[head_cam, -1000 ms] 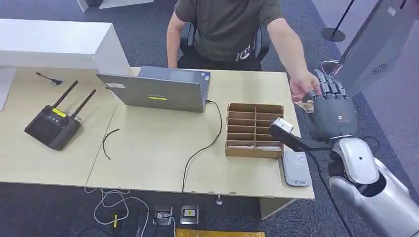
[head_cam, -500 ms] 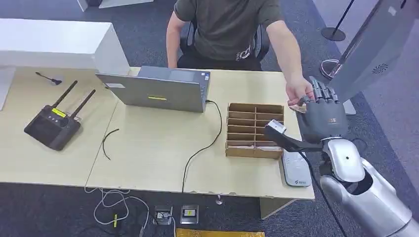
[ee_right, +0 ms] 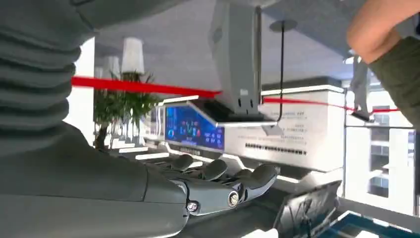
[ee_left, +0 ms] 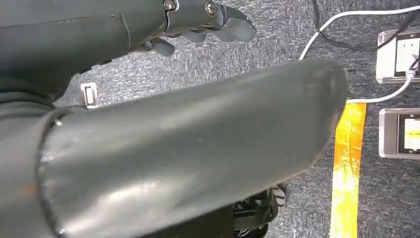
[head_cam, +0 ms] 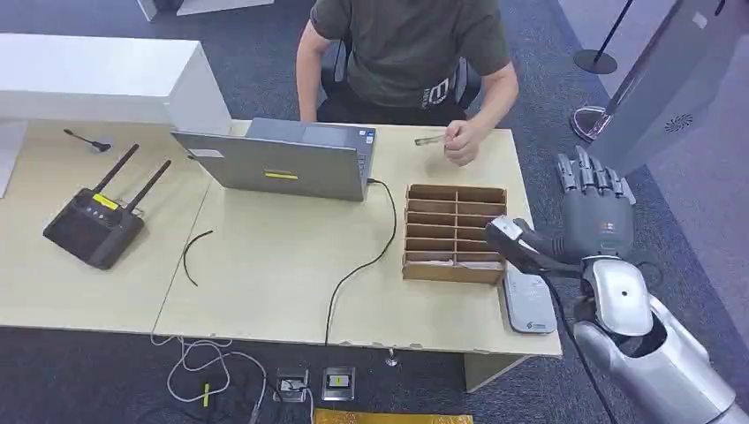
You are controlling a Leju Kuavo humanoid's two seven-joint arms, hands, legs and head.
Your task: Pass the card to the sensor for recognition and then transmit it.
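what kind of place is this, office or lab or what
Probably an office-style reception or demo area: a person sits at a wooden desk with a laptop on grey carpet, and a lobby display screen shows beyond the right hand.

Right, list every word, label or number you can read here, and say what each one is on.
None reads clearly.
Laptop: yellow sticker, text too small.
Black antenna device: yellow label, unreadable.
Flat grey sensor pad: small mark, blurred.
Person's shirt: pale print, illegible.
Blue screen: graphics too blurred.

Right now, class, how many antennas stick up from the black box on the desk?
2: both rise from the black router-like box at the wooden desk's left end, one antenna nearer the edge, the other beside it.
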